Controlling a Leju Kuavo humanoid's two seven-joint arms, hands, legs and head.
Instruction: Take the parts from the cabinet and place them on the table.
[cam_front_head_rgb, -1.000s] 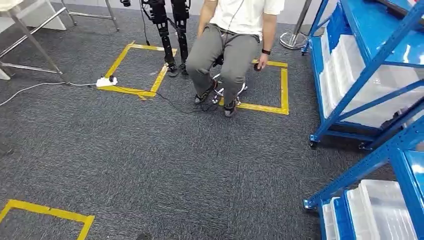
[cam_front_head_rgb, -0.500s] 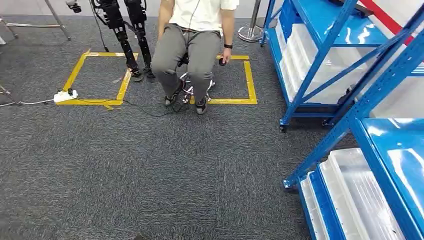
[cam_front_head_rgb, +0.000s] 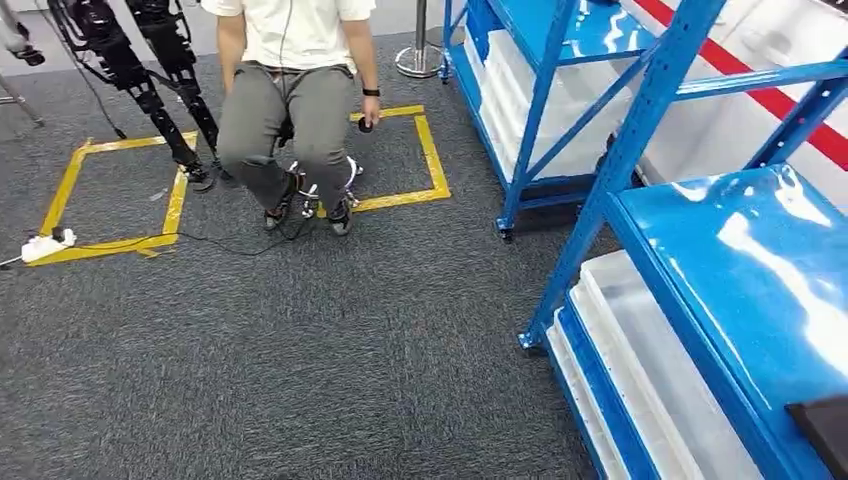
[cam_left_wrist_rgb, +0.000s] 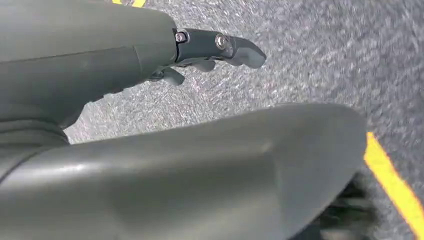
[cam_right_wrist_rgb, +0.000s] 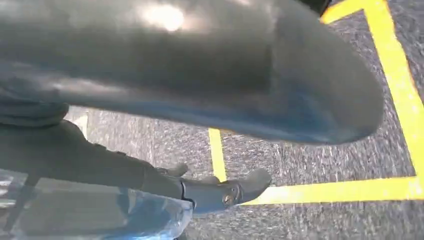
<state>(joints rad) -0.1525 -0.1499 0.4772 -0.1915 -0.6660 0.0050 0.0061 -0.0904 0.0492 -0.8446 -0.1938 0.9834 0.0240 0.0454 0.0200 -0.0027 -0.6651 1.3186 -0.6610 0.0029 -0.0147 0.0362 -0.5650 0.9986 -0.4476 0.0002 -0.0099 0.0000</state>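
From the head camera I count two blue shelving racks (cam_front_head_rgb: 560, 110), one seated person (cam_front_head_rgb: 290, 90), two yellow tape squares (cam_front_head_rgb: 120, 195) on the carpet, one white power strip (cam_front_head_rgb: 45, 245), and two clear bins (cam_front_head_rgb: 660, 370) on the nearer rack's low shelf

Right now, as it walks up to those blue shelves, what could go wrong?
The blue shelf post stands close ahead on the right; a swinging arm might clip it. A person sits on a stool nearby, with a cable trailing over the carpet to a power strip, so a misstep that way could snag it. Both hands hang over the carpet, the left hand and right hand, holding nothing.
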